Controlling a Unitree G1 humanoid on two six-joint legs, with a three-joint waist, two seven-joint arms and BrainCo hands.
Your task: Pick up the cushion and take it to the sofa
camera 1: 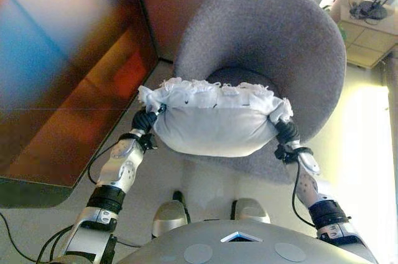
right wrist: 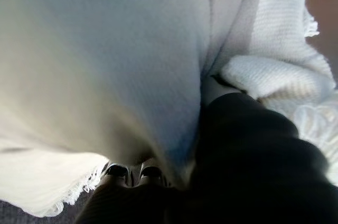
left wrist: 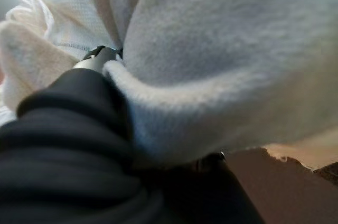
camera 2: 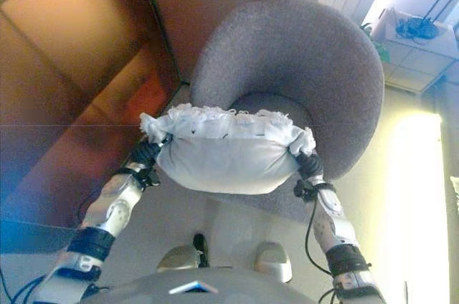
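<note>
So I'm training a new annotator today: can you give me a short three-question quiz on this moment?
1. True or false: the white cushion lies on the floor.
2. The cushion is held in front of: A) a grey round armchair B) a table C) a bed
3. How many hands carry it?

Key: 1 false, it is held up. 2 A. 3 Two: the left hand and right hand, one at each end.

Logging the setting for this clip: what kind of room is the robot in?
Probably a living room or lounge: a round grey upholstered armchair, a white fringed cushion held between left hand and right hand, and a pale floor.
</note>
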